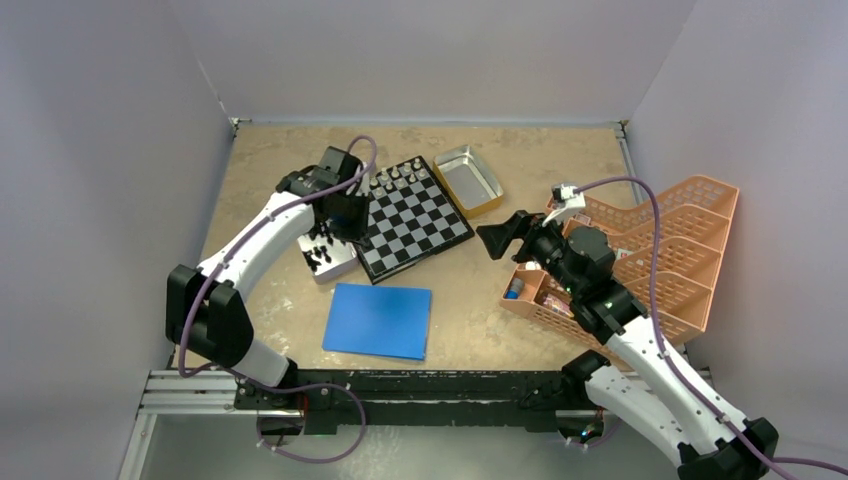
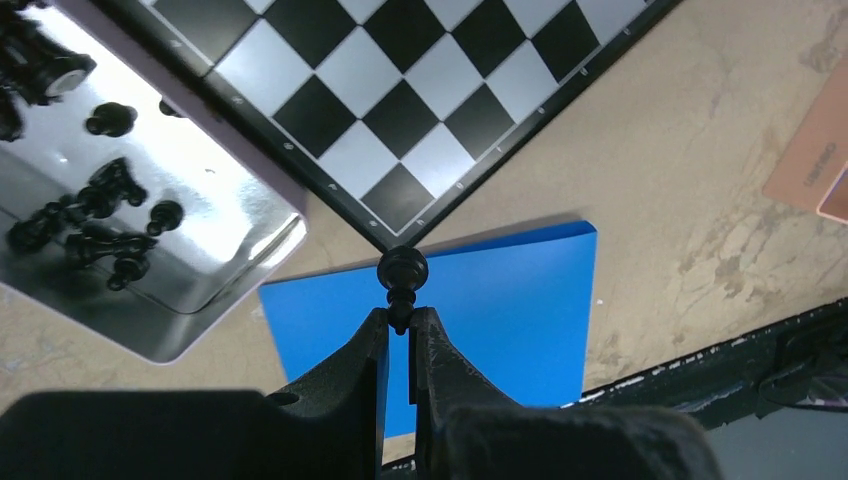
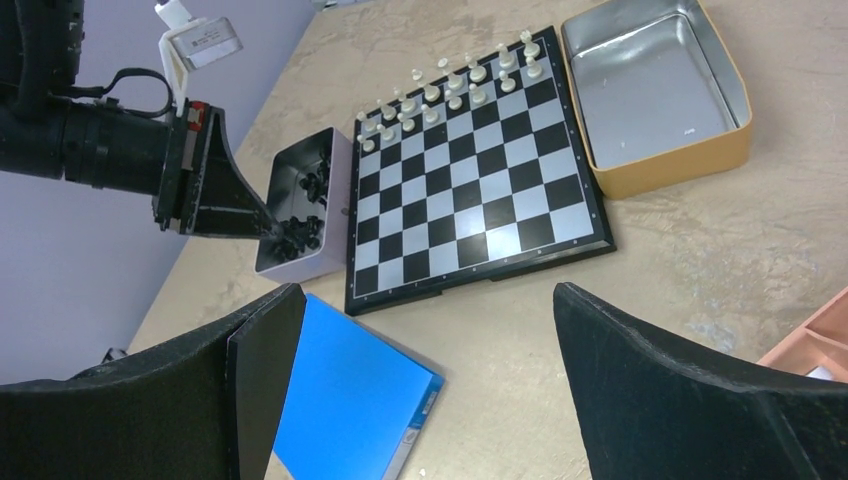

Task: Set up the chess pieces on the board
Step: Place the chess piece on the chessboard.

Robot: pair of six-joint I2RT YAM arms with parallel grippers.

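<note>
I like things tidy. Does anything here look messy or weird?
Nothing is spilled or broken. The black pieces lie jumbled in the silver tray beside the board, while the white pieces stand in neat rows at its far edge.

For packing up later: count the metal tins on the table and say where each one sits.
2. The silver tin, holding black pieces, lies against the board's left edge at its near end. The gold tin, empty, lies beside the board's far right corner. No others show.
</note>
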